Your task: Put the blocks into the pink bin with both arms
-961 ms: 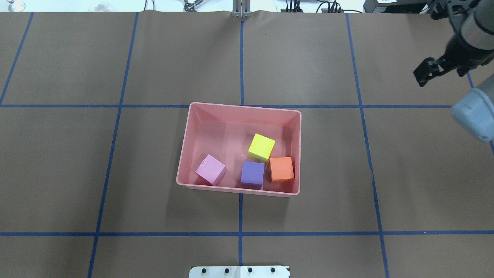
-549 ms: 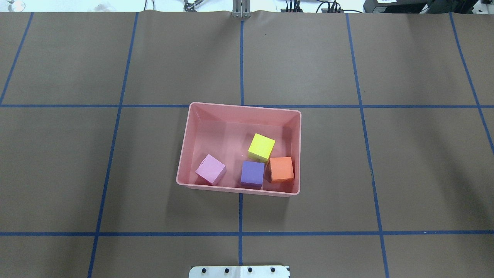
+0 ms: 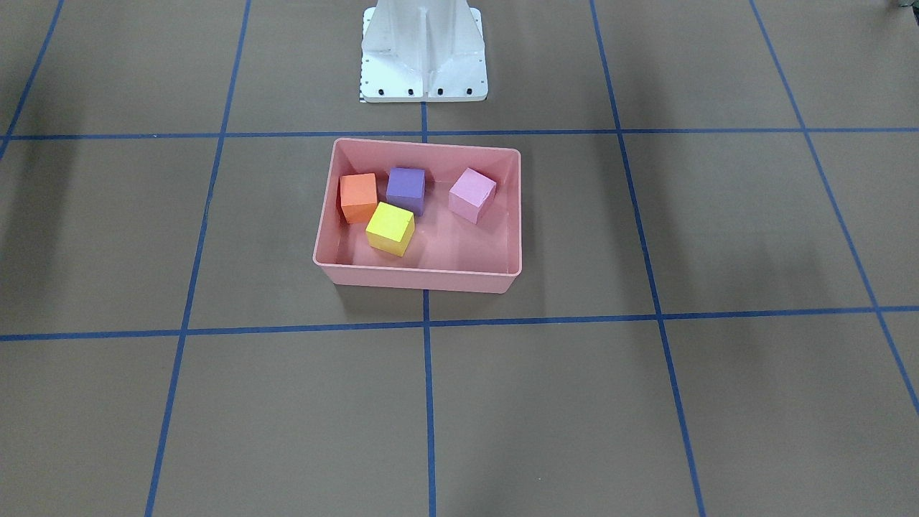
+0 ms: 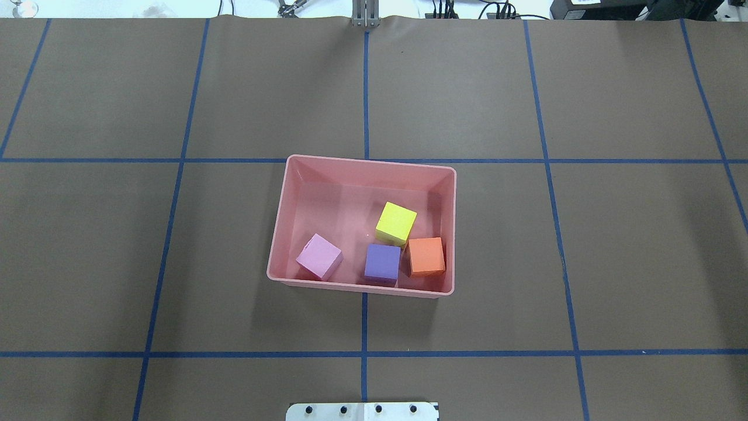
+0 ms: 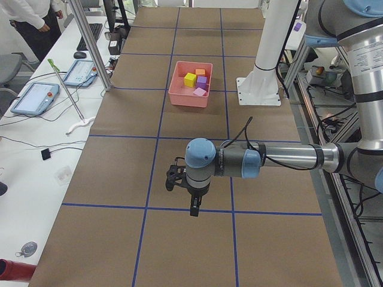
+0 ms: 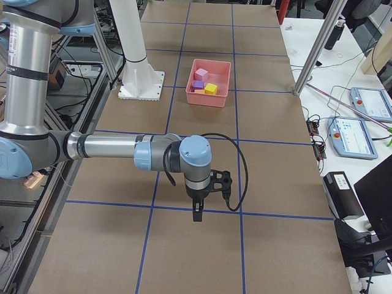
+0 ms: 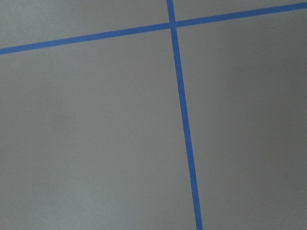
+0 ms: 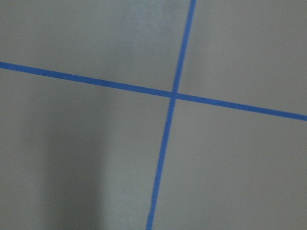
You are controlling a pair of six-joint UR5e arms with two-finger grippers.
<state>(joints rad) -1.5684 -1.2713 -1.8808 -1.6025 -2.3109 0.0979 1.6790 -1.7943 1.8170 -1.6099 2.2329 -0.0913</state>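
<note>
You have all four blocks in the pink bin [image 4: 368, 162]: yellow block [image 4: 397, 222], purple block [image 4: 383, 262] and orange block [image 4: 426, 256] are clustered at its right end, with the pink block [image 4: 318, 256] apart on the left. The left gripper [image 5: 191, 200] and right gripper [image 6: 197, 211] hang well away from the bin. You cannot tell whether their fingers are apart or together.

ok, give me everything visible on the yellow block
The yellow block is a small matte, foam-like cube, undamaged. It sits flat on the floor of the pink bin, turned slightly askew to the walls. One corner comes close to the purple block and orange block; whether they touch is unclear. Nothing grips it.
</note>
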